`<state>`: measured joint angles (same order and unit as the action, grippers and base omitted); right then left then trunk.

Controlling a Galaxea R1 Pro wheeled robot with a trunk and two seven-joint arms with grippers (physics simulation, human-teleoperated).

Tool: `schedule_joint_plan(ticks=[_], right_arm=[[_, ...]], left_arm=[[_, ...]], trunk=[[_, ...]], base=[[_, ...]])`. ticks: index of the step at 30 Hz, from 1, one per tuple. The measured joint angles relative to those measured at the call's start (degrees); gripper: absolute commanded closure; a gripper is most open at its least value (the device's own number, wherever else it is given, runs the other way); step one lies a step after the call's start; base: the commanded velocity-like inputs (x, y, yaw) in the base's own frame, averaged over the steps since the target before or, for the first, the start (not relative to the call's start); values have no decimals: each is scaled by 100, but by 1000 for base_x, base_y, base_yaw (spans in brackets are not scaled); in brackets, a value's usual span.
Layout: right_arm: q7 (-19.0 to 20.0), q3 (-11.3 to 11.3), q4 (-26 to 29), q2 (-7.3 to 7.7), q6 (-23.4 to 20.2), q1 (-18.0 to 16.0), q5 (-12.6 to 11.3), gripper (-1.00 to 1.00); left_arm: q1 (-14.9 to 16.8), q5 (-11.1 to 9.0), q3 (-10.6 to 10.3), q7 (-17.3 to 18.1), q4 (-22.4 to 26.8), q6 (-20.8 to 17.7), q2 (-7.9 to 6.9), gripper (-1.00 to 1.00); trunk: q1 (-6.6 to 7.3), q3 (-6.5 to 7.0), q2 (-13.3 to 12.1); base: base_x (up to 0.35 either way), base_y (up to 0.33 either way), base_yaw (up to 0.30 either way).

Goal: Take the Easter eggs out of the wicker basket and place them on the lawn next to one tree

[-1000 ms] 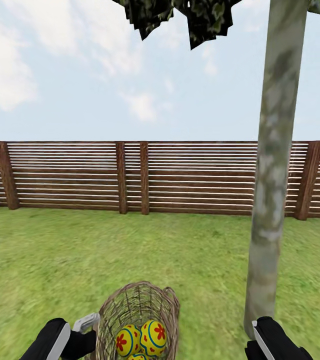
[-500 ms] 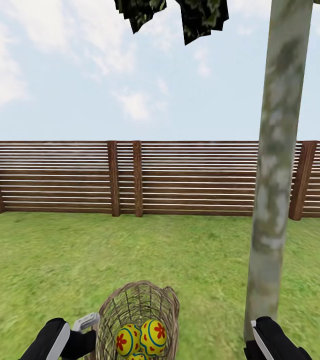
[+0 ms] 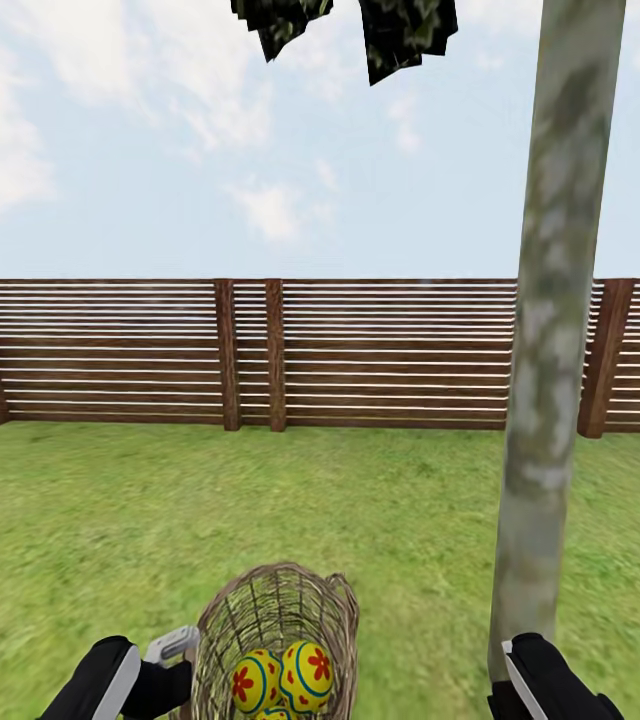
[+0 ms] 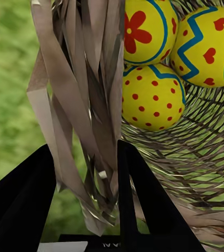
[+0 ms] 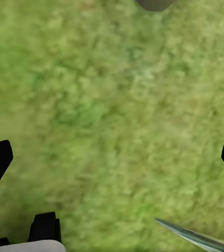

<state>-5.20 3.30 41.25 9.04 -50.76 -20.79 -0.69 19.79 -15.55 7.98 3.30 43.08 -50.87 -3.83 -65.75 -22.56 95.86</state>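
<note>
Left gripper (image 4: pixel 85 173) pinches the rim of the brown open-weave wicker basket (image 3: pixel 275 610), which holds three yellow painted Easter eggs (image 4: pixel 152 97) just beside the pale mottled tree trunk (image 3: pixel 550 330). Right gripper (image 5: pixel 112 157) hangs spread over the green lawn (image 3: pixel 160 510). Unloading seems next: it must reach in for one egg.

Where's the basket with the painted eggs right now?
In the head view the basket is low and centre, held at its rim by the left gripper, eggs inside. The tree stands just to its right.
</note>
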Motion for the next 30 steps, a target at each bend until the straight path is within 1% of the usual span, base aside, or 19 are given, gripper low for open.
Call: schedule_joint_plan(ticks=[30], right_arm=[[0,0,-19,-5,6,0,0,-100]], left_arm=[[2,-10,0,-2,-8,0,3,100]], trunk=[[-659,-539,1204]], base=[[0,0,0]])
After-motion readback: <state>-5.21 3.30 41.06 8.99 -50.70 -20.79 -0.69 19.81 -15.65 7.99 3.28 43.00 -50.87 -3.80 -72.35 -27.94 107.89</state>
